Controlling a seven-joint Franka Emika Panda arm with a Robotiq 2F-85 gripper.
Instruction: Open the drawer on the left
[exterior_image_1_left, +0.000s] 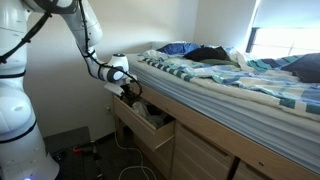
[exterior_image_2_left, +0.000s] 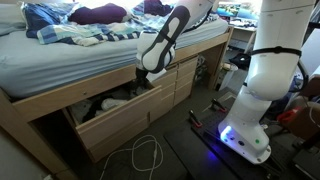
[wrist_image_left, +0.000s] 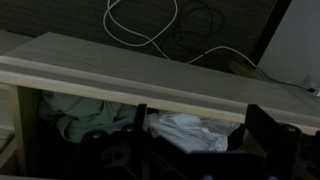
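One drawer (exterior_image_2_left: 115, 128), under the bed (exterior_image_2_left: 60, 45), stands well out, with white and dark clothes (wrist_image_left: 185, 128) showing inside. Claw (exterior_image_2_left: 150, 78) sits at its front edge, fingers apparently spread, grasping nothing. Drawer hasn't moved so far; the whole pull or push remains.

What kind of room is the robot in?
Most likely a bedroom: there's a bed with rumpled striped covers, and the drawer under it is open with clothes inside.
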